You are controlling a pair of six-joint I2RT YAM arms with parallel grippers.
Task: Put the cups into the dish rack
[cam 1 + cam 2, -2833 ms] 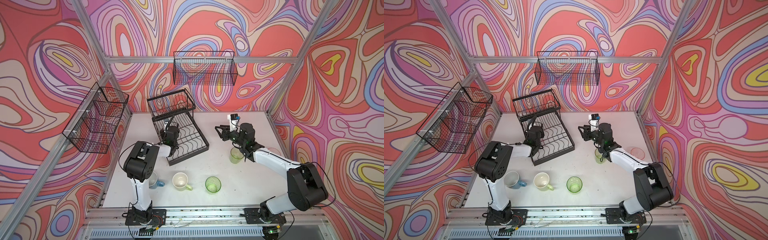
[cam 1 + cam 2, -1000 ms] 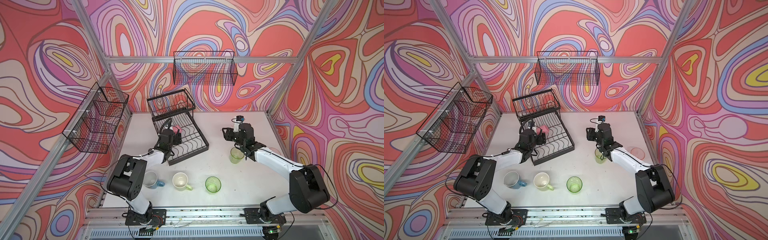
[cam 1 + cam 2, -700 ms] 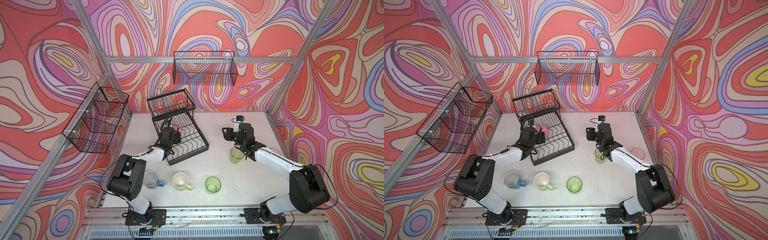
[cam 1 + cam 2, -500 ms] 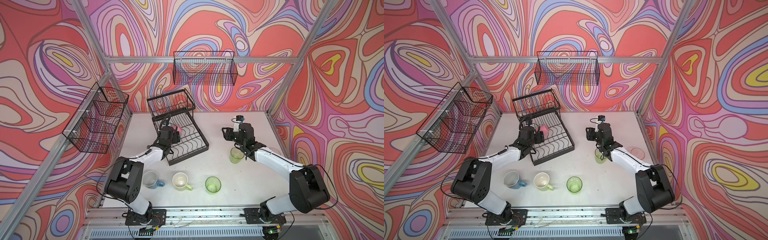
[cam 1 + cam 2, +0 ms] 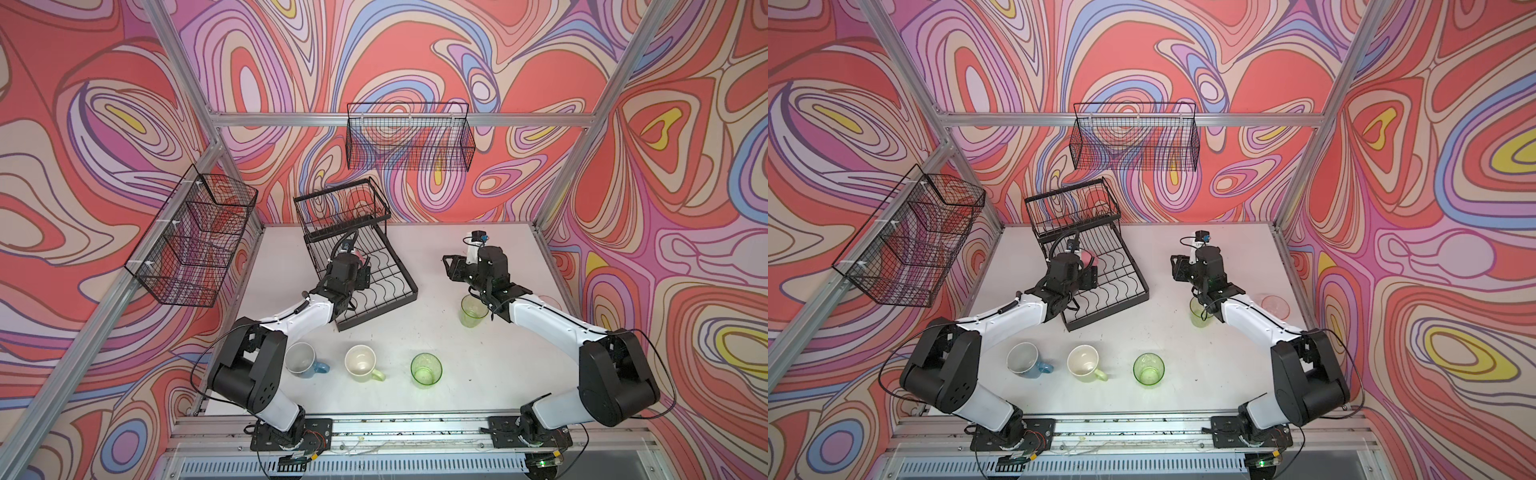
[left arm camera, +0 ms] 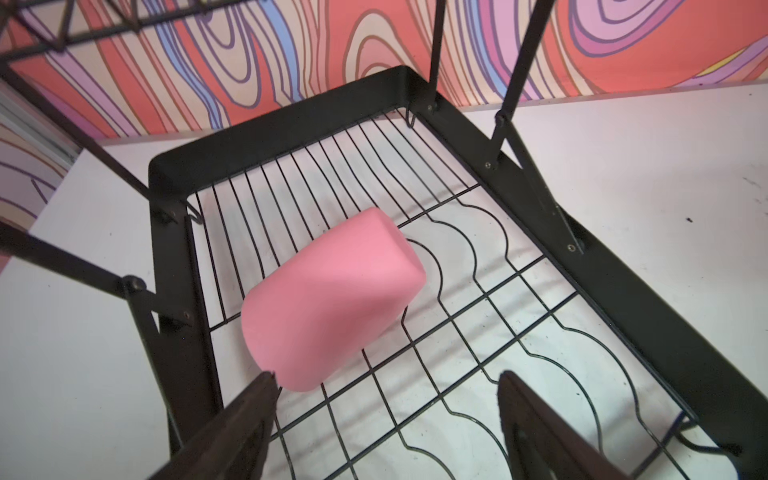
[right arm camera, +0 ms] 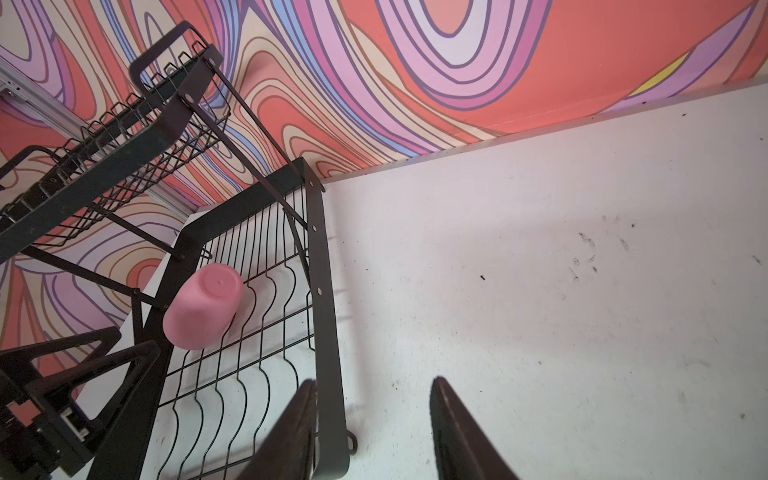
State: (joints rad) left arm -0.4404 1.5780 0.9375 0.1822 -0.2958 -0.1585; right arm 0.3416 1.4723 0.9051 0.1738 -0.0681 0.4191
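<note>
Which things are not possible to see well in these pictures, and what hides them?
- Opaque pink tumbler: mouth turned away in both wrist views; in both top views the left arm covers most of it.
- Green tumbler by the right arm: that arm crosses its rim in both top views.
- Clear pink tumbler: faint and small in a top view; upright or not, unclear.
- Left gripper: fingers cut by the left wrist view's edge.

Opaque pink tumbler (image 6: pixel 332 299) looked like smooth matt plastic, no glare. Dish rack (image 6: pixel 266 124) was black metal wire on a flat strip frame with a matt coating. Front green tumbler (image 5: pixel 426 370) was clear and glossy. Yellow-green mug (image 5: pixel 360 363) and blue mug (image 5: pixel 301 359) looked smooth with a slight sheen. Table (image 7: pixel 540 291) was white, matt, scuffed and speckled.
</note>
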